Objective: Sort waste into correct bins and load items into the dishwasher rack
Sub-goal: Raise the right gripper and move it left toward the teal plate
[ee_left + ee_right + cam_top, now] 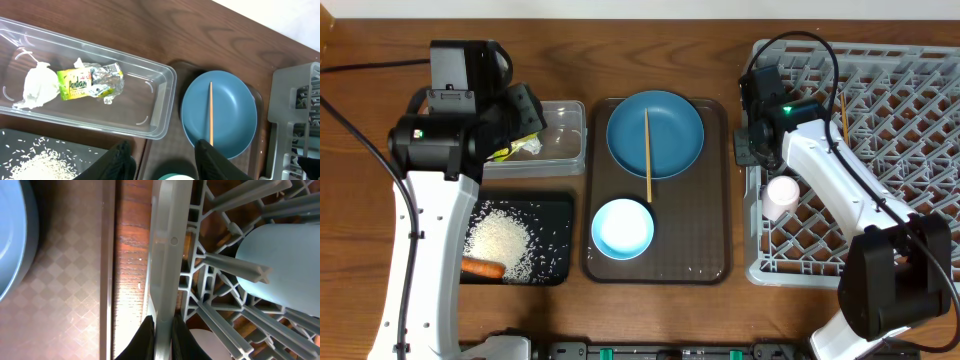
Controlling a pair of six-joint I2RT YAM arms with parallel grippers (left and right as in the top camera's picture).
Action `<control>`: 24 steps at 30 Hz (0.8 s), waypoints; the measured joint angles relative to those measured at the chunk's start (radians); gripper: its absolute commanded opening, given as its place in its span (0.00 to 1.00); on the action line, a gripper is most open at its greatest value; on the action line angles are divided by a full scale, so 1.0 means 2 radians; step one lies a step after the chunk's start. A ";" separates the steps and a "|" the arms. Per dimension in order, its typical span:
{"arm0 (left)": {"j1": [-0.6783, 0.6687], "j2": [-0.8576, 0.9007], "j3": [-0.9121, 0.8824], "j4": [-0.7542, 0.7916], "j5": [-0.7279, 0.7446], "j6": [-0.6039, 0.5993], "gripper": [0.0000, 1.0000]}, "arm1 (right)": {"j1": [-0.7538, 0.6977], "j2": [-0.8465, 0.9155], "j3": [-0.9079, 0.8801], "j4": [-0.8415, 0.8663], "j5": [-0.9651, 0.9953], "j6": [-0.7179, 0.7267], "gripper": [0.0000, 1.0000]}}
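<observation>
- From overhead, the left hand point(520, 118) hung above the clear tub point(560, 135). The right hand point(752, 140) was at the left edge of the dishwasher rack point(880, 90).
- One chopstick point(648, 155) lay across the blue plate point(655, 133) on the brown tray point(705, 220), its long axis running from the far side of the counter point(650, 55) to the near side. Its near end passed the plate's rim towards the bowl point(622, 228).
- A second chopstick point(843, 117) lay in the rack, in about the same direction. The pink cup point(782, 195) was in the rack near its left wall.
- The carrot point(482, 268) lay left to right in the black tray point(555, 205), beside the rice point(505, 240).
- In the left wrist view, the left hand point(167, 165) was part open and held nothing.
- The tissue point(36, 86) and the wrapper point(90, 82) lay touching in the clear tub point(160, 100), the wrapper's long side along the tub.
- In the right wrist view, the fingers point(145, 340) of the right hand point(162, 342) stood close together, with the rack's wall point(167, 255) in the narrow gap. I cannot tell if they pressed on it.
- The light-blue cup point(285, 265) sat between the rack's pegs.
</observation>
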 measured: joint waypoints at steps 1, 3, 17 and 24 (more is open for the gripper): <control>0.000 0.000 0.000 0.000 0.000 0.000 0.45 | 0.000 0.000 0.000 0.000 0.000 -0.002 0.08; 0.000 0.000 0.000 0.000 0.000 0.000 0.45 | 0.000 0.000 0.000 -0.001 0.000 -0.010 0.08; 0.000 0.000 0.000 0.000 0.000 0.000 0.45 | 0.000 -0.003 0.000 -0.024 -0.006 -0.063 0.26; 0.000 0.000 0.000 0.000 0.000 0.000 0.45 | 0.000 -0.003 0.001 -0.016 -0.007 -0.080 0.39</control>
